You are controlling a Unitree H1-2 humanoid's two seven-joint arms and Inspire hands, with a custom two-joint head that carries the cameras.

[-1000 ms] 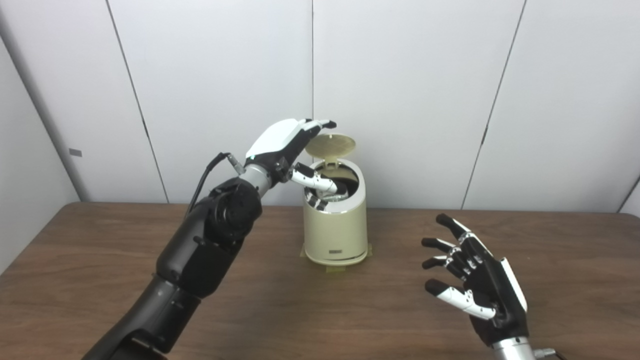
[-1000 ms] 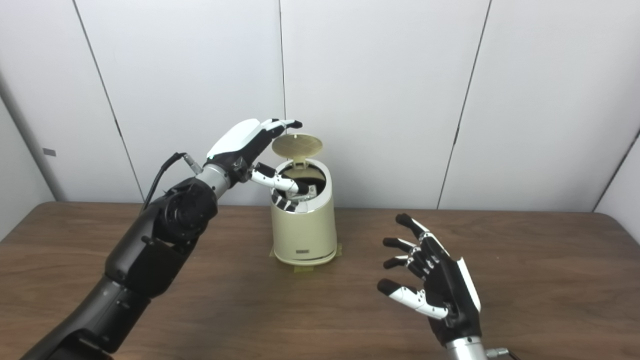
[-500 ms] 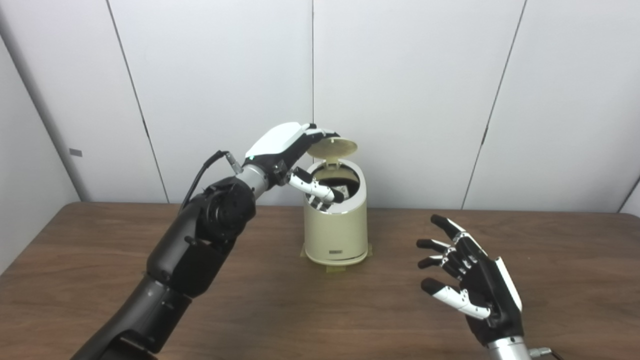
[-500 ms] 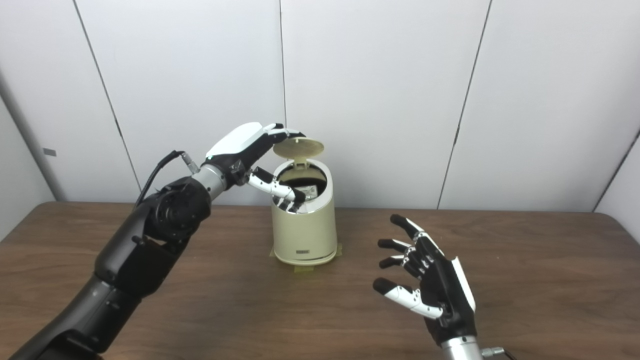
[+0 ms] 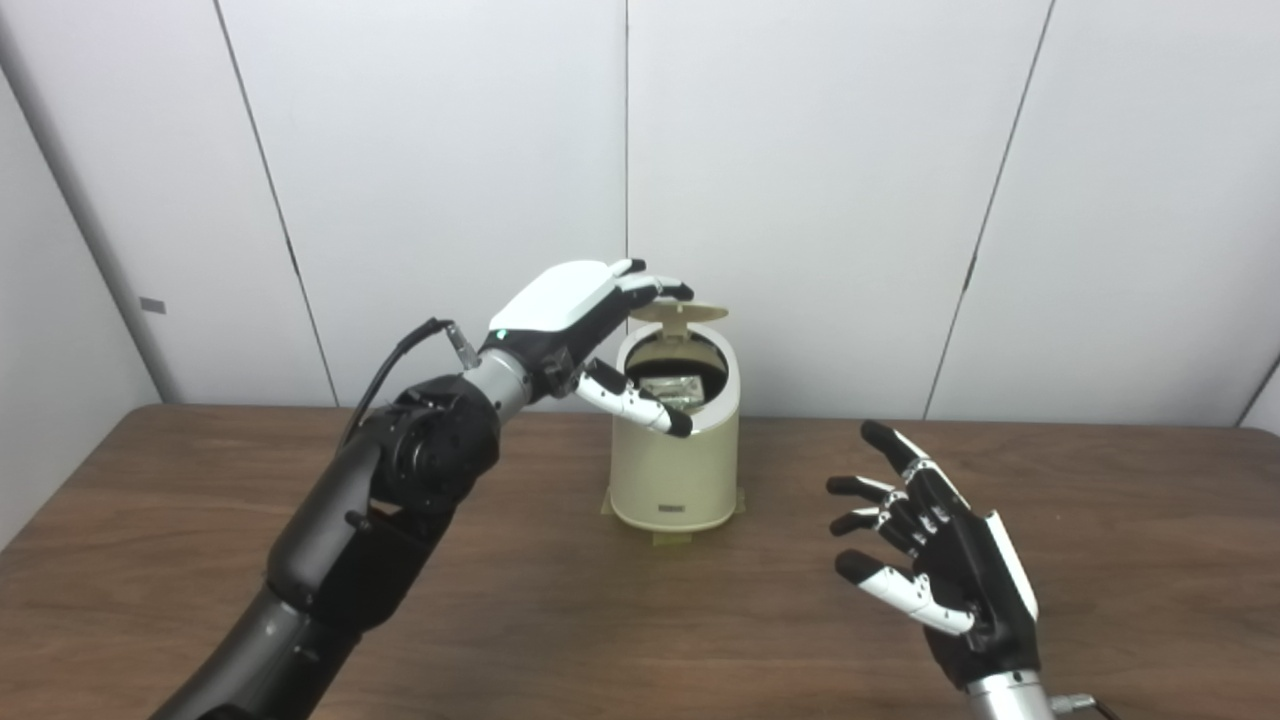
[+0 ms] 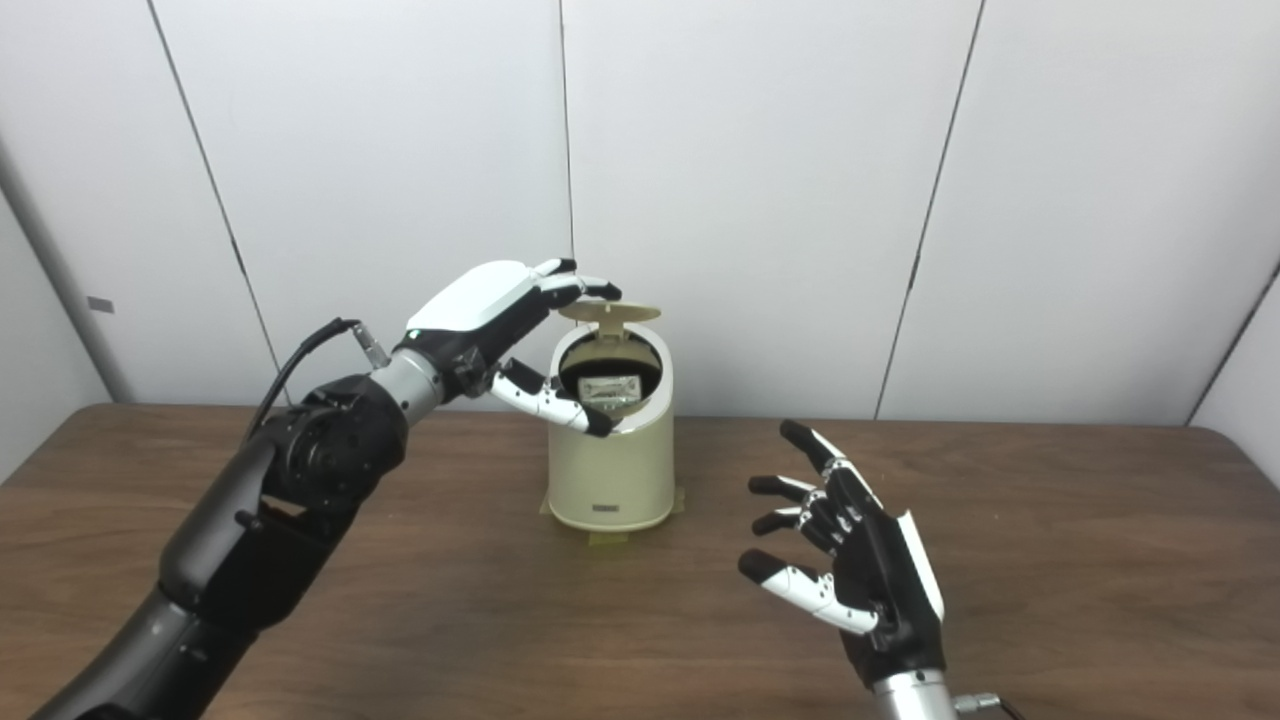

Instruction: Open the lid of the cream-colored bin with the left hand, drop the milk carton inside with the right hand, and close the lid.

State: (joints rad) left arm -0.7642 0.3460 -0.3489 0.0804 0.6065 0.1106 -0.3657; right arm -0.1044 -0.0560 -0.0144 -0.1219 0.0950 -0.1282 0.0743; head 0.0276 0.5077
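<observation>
A cream-colored bin [image 5: 672,470] stands at the back middle of the wooden table [image 5: 560,620]. Its round lid [image 5: 684,309] is tipped partway down above the opening, still hinged at the back. The milk carton [image 5: 668,388] lies inside, its top showing through the gap. My left hand [image 5: 580,320] is open over the bin's left side, fingers resting on the lid's top edge and thumb by the front rim. My right hand [image 5: 935,560] hovers open to the right of the bin, fingers spread, holding nothing.
White wall panels [image 5: 820,180] rise just behind the bin. Pale tape tabs [image 5: 672,538] show under the bin's base. The table's right edge curves away at the far right [image 6: 1225,440].
My left hand has pushed the lid partway down from upright and drawn its thumb out of the opening. The right hand has drifted slightly left, still open.
</observation>
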